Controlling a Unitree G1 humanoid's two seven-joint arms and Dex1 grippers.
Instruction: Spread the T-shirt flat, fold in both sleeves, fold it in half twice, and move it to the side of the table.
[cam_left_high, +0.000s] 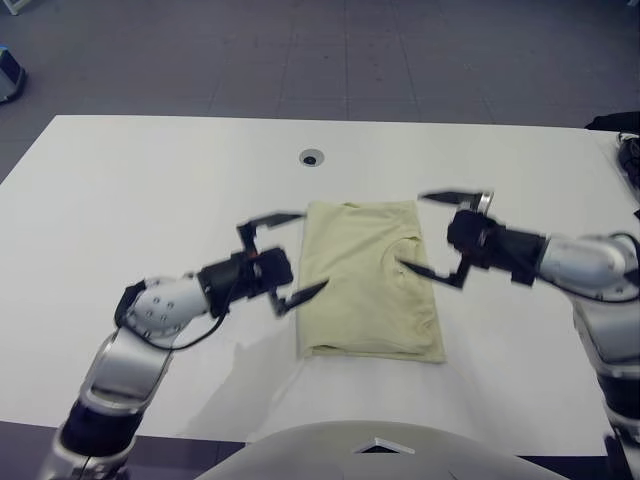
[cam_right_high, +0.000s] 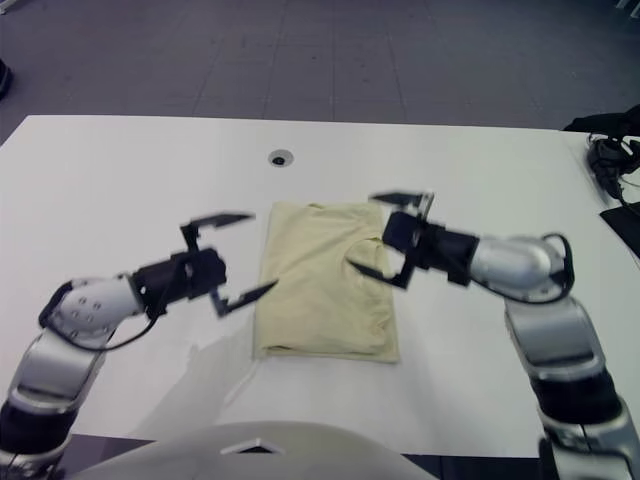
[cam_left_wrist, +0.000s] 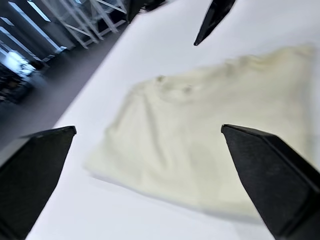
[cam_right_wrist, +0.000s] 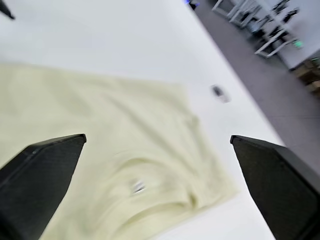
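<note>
Working T-shirt (cam_left_high: 365, 290), lying mid-table (cam_left_high: 150, 180) as broad rectangle, sleeves seemingly folded in. Hovering left gripper (cam_left_high: 314, 249) and right gripper (cam_left_high: 409, 230) at its sides, jaws apart, empty. Probably needing both pinching one short end for half-fold.

The T-shirt (cam_left_high: 370, 285) lies mid-table between the left gripper (cam_left_high: 315, 249) and right gripper (cam_left_high: 409, 230), both spread wide. Broad table (cam_left_high: 150, 180) runs left and far; black cables (cam_right_high: 608, 155) sit far right.
</note>
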